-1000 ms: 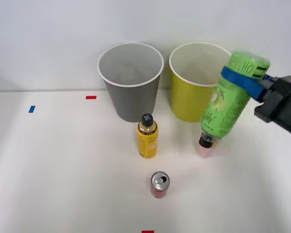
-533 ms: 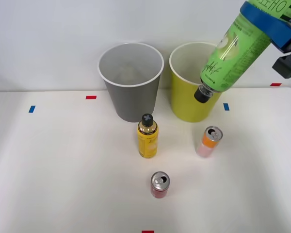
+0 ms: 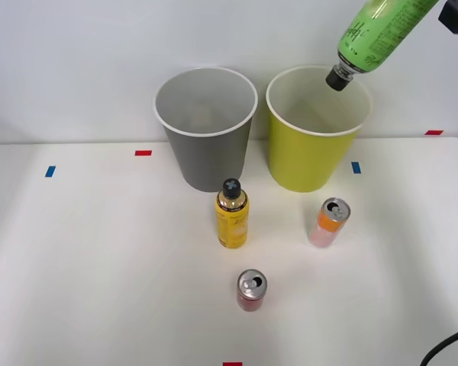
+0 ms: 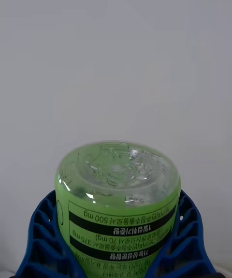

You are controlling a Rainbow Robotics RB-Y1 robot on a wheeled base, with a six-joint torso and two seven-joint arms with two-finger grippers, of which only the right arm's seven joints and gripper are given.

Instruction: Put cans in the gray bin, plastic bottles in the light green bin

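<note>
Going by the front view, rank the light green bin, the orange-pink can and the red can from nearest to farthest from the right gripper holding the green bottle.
1. Light green bin: just below the green bottle gripped by the right gripper.
2. Orange-pink can: on the table in front of that bin.
3. Red can: farthest, toward the front edge, near the middle.

The round yellow-green plastic bin (image 3: 317, 130) gapes unobstructed; in front of it, open tabletop separates the amber bottle (image 3: 232, 214), orange-pink can (image 3: 328, 222) and red can (image 3: 251, 290).
</note>
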